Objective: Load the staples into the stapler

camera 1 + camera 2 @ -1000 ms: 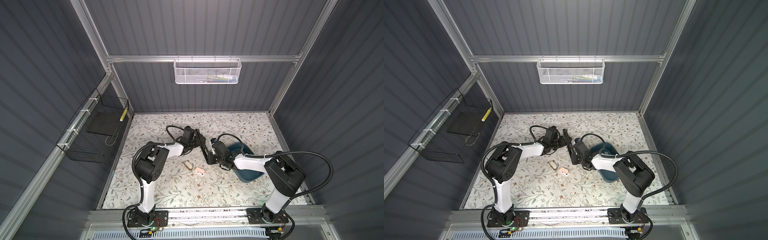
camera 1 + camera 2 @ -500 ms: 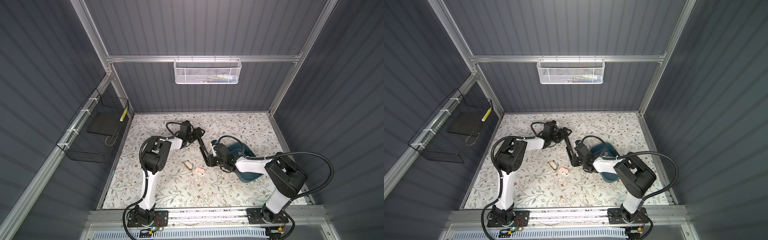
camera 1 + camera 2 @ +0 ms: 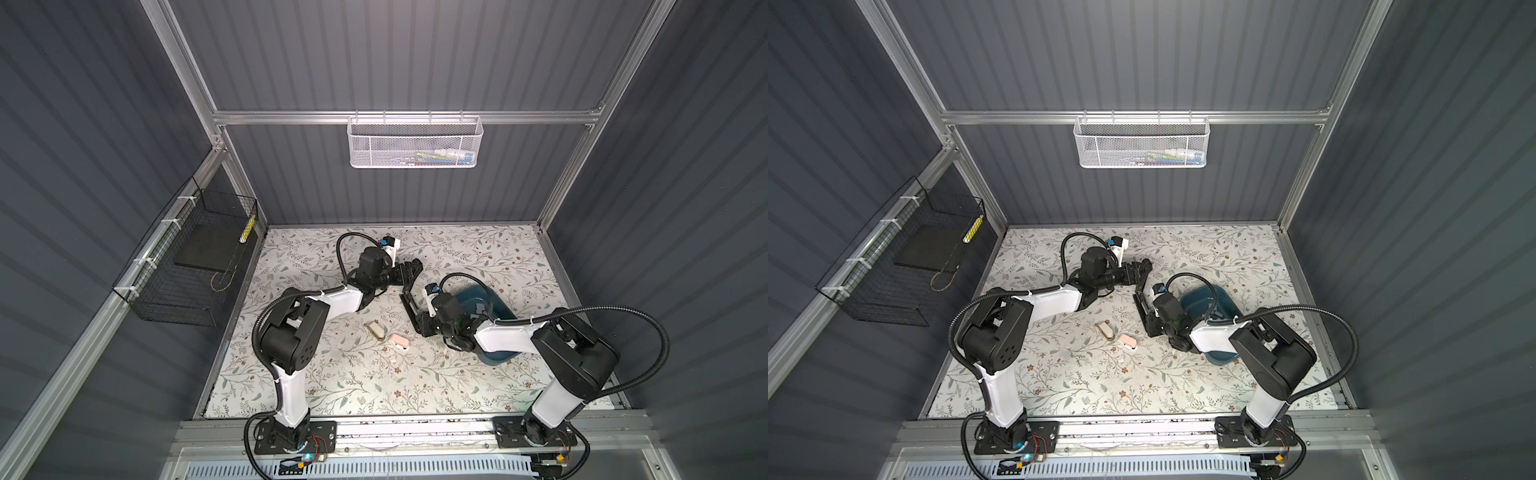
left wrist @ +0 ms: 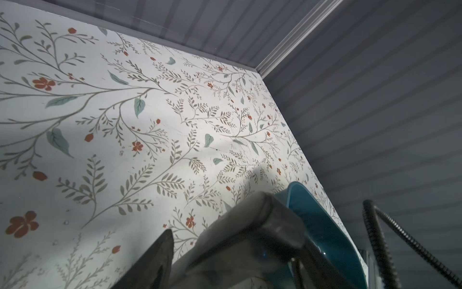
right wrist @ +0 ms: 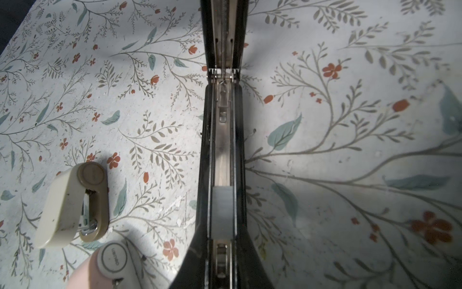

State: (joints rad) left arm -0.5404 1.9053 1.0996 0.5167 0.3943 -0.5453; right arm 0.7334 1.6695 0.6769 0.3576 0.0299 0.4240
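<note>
The right gripper [image 3: 423, 328] is pressing its jaws together on the black stapler [image 5: 223, 140], at the end away from the hinge, and is holding the base flat on the floral surface [image 5: 350, 150]. 1 silver staple strip [image 5: 223, 211] is lying inside the open magazine channel, near that held end. The lid [image 5: 223, 30] is standing up from the hinge with the left gripper [image 3: 410, 269] at its free end. I cannot tell if those jaws are pinching the lid or only standing around it. In my judgement the lid is waiting to be closed. The left arm should be swinging it down in an arc around the hinge, not pushing sideways, while the right grip is staying firm, so the strip is not jumping out.
</note>
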